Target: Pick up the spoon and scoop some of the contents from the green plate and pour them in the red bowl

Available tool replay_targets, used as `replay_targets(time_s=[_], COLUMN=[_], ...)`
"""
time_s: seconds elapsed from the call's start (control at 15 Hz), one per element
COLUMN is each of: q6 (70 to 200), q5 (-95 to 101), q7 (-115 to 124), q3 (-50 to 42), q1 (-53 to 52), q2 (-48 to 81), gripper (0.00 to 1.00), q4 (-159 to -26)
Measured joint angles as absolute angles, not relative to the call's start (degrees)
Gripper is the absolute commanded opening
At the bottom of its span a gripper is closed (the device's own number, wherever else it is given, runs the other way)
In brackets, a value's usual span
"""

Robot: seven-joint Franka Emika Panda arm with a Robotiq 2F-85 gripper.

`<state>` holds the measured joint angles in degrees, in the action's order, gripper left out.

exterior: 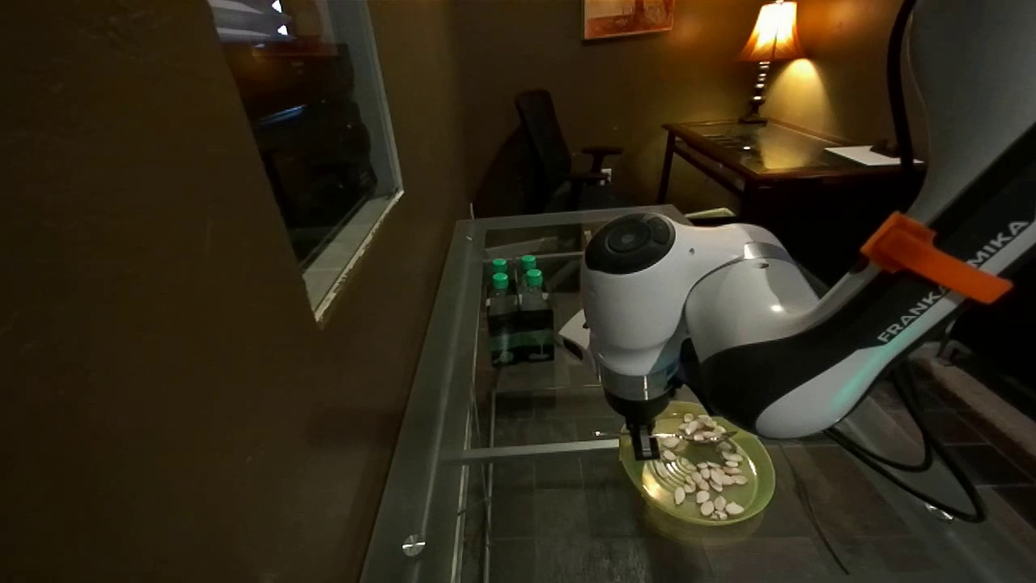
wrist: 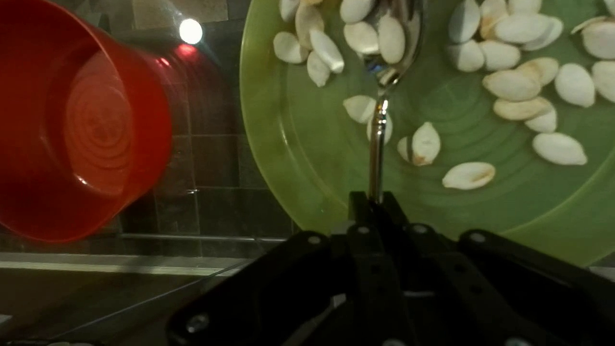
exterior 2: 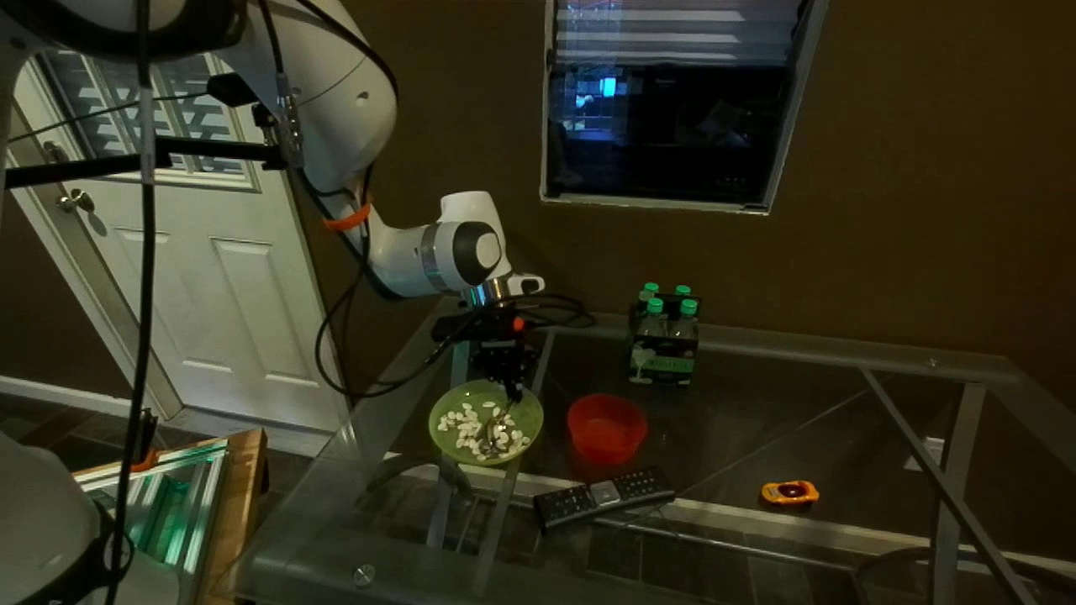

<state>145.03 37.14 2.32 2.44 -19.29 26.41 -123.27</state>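
Two seeds (wrist: 391, 41) seem to sit in the spoon (wrist: 379, 122) ahead of my claw (wrist: 376, 199), pinched almost closed on it; I judge this the scoop, over the green plate (wrist: 302, 173); next, a level lift toward the red bowl (wrist: 91, 125), left of the claw in wrist view.

Around us in both exterior views we have brown walls (exterior: 162, 243). We see a lit lamp (exterior: 773, 40) on a dark desk (exterior: 773, 150), a black chair (exterior: 549, 142) nearby, a white door (exterior 2: 197, 260), a pale-framed window (exterior 2: 672, 126), and tiled floor (exterior: 987, 465) beneath a glass-topped table (exterior 2: 311, 546).
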Motion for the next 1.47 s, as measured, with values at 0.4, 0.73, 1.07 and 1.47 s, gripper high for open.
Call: replay_targets(time_s=[0.4,0.73,1.07,1.47], q6=[144.97,144.98,145.77,147.93], q5=[37.16,37.16,37.13,36.91], q7=[2.19,1.69,-0.02,-4.89], q3=[2.60,2.68,2.92,3.90], q1=[-19.36,-19.14,-17.79,-16.14], q2=[26.82,26.82,26.86,26.65], gripper=[0.13,0.12,0.02,0.02], q4=[-122.75,-122.74,-122.76,-122.84])
